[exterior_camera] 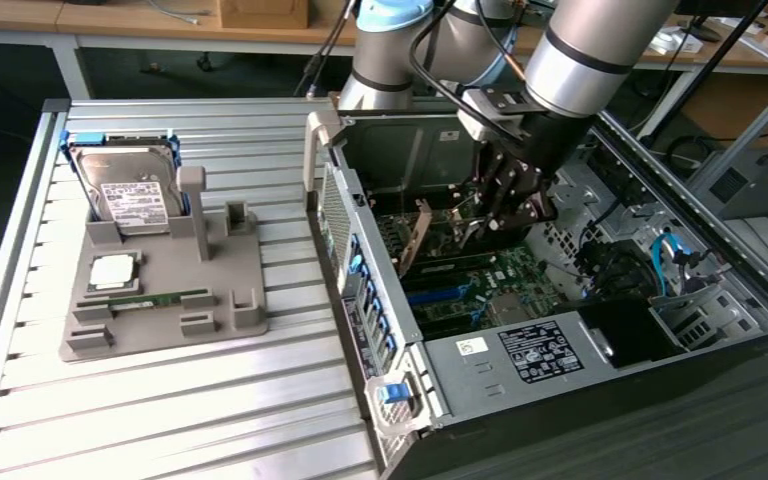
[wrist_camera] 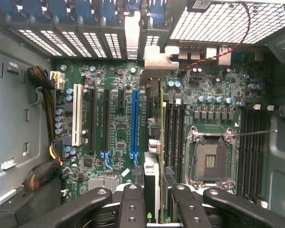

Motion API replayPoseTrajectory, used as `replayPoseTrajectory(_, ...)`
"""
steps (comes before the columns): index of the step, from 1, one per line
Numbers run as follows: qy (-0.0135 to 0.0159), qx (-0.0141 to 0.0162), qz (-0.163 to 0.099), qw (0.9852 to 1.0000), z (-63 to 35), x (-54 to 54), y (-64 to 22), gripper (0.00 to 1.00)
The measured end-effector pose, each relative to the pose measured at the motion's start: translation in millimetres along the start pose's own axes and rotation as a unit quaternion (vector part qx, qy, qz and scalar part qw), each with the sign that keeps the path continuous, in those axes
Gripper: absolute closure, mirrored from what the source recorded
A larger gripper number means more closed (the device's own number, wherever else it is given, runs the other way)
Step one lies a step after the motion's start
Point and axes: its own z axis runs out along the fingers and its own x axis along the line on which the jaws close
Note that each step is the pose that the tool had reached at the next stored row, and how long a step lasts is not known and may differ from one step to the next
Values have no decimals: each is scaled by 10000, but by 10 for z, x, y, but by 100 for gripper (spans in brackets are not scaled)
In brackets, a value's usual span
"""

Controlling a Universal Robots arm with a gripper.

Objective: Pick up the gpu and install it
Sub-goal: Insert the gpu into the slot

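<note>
Install step under way: the tool (wrist_camera: 157,202) is clamped on the gpu (wrist_camera: 152,142), edge-on above the motherboard (wrist_camera: 114,118). Apparently beside the blue slot (wrist_camera: 134,121); next it needs square alignment, then a firm push.

The end effector (wrist_camera: 157,192) has its black fingers (wrist_camera: 133,202) closed on the gpu (wrist_camera: 152,178), seen edge-on above the motherboard (wrist_camera: 118,142). The card's silvery bracket (wrist_camera: 154,58) is still short of the case's perforated rear wall (wrist_camera: 76,42). The card stands between the long blue slot (wrist_camera: 134,122) and the memory slots (wrist_camera: 175,133). The open processor socket (wrist_camera: 211,160) lies beyond those. A white slot (wrist_camera: 77,114) lies near a cable bundle (wrist_camera: 42,80).
</note>
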Motion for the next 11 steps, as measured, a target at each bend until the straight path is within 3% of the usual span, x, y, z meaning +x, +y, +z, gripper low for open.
replayPoseTrajectory(11,1,0,0,10000,0,61,3,73)
